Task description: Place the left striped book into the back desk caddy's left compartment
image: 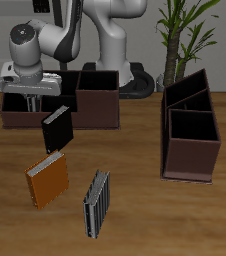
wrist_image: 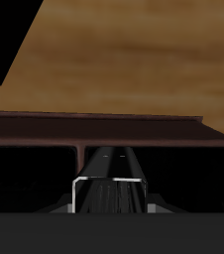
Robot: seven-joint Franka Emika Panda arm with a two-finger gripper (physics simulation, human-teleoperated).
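Observation:
My gripper (image: 32, 104) hangs over the end of the back desk caddy (image: 85, 118), above its left compartment (image: 19, 103). It looks shut on the left striped book (image: 57, 128). The book is down in that compartment; another book, nearly black, stands in front of the caddy on the table. In the wrist view the book (wrist_image: 109, 179) shows end-on as a dark slab with pale edges. Beyond it are the caddy's far wall (wrist_image: 45, 125) and black cells. My fingers barely show there.
Another striped book (image: 98, 203) and an orange book (image: 47, 180) lie nearer the table's front edge. A taller three-cell brown caddy (image: 190, 135) stands at the far side from my gripper. A potted plant (image: 185, 35) and the robot's base stand behind.

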